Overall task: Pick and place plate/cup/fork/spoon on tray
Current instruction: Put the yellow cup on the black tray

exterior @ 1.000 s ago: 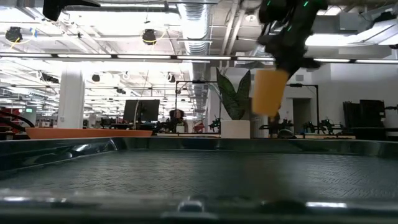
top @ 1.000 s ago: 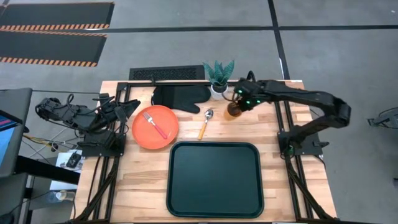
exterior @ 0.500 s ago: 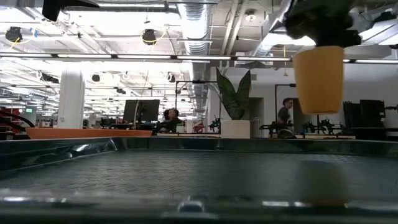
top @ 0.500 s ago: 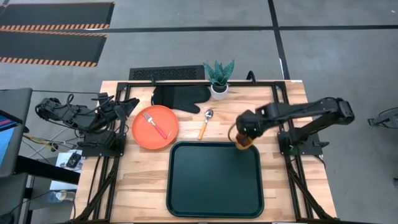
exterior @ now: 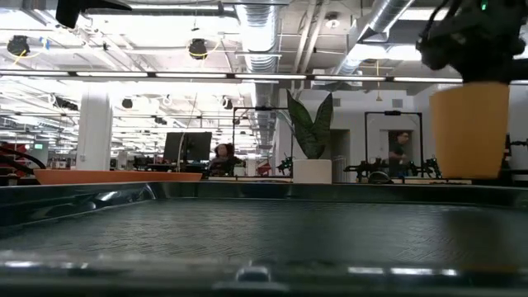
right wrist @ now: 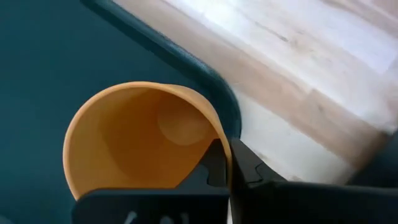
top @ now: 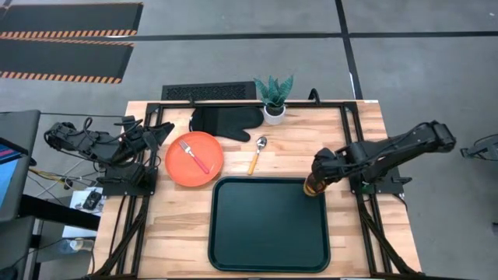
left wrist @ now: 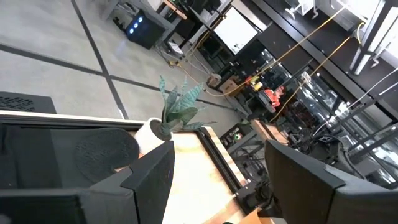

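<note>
My right gripper (top: 319, 177) is shut on the orange cup (top: 313, 187), over the far right corner of the dark green tray (top: 264, 225). The cup also shows in the low view (exterior: 470, 130) and the right wrist view (right wrist: 137, 137). The orange-red plate (top: 194, 159) lies flat on the table left of the tray, with the red-handled fork (top: 197, 158) lying on it. The yellow-handled spoon (top: 256, 155) lies on the table beyond the tray. My left gripper (left wrist: 217, 180) is open and empty at the table's far left (top: 156, 132). My right gripper pinches the cup's rim (right wrist: 219, 140), one finger (right wrist: 213, 163) inside the cup and one (right wrist: 255, 171) outside. The fingers come from above, on the cup's right side. The cup hangs upright, its mouth up, just above the tray's corner (right wrist: 224, 102).
A black oven mitt (top: 226, 121) and a white pot with a green plant (top: 273, 97) stand at the table's far edge. Bare wood (top: 358, 155) lies right of the tray. People show in the room beyond the table (exterior: 402, 153).
My right gripper has carried the cup from beside the plant pot toward the table's near edge and a little right, to over the tray's far right corner. The cup has stayed upright in the hold.
</note>
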`<action>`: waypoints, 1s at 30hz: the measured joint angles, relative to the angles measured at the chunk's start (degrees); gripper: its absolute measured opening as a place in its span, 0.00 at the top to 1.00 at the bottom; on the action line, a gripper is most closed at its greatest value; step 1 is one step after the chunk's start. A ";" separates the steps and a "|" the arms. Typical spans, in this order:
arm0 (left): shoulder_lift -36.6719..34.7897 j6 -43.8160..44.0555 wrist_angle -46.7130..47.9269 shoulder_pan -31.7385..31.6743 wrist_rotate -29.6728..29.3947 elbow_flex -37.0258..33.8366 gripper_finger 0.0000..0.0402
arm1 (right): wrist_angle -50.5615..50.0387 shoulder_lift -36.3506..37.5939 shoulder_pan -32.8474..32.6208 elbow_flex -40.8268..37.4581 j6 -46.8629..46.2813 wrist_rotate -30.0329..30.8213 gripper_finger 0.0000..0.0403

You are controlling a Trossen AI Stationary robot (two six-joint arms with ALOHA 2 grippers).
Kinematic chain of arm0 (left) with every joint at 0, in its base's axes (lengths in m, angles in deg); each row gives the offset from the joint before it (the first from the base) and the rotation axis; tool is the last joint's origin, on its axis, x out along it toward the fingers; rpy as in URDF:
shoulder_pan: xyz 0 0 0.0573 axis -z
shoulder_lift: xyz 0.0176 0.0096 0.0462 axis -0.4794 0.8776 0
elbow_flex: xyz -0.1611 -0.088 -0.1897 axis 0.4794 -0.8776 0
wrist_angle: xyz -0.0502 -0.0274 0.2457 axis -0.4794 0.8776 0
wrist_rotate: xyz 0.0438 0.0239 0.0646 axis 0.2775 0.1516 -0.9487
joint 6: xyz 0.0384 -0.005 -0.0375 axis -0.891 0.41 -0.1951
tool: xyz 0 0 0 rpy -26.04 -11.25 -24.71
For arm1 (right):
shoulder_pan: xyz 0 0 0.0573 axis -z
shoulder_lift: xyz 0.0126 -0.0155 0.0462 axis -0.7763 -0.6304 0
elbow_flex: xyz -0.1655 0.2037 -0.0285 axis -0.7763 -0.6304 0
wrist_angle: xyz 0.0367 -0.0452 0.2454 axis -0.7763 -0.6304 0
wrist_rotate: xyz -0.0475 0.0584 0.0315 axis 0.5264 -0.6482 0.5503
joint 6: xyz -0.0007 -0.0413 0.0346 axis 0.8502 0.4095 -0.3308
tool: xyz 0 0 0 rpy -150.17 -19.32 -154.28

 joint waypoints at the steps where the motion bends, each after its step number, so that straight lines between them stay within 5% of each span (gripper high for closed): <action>1: 0.01 0.12 -0.01 0.00 0.00 0.00 0.41 | 0.90 0.22 0.25 -1.28 -0.03 -0.67 0.99; 7: 0.00 1.52 0.40 0.00 0.02 0.00 0.41 | 5.13 0.18 0.33 -5.79 0.29 -3.61 0.99; 30: -0.01 3.02 1.49 0.00 -0.11 0.00 0.41 | 5.22 -0.25 -0.02 -5.75 1.62 1.74 0.91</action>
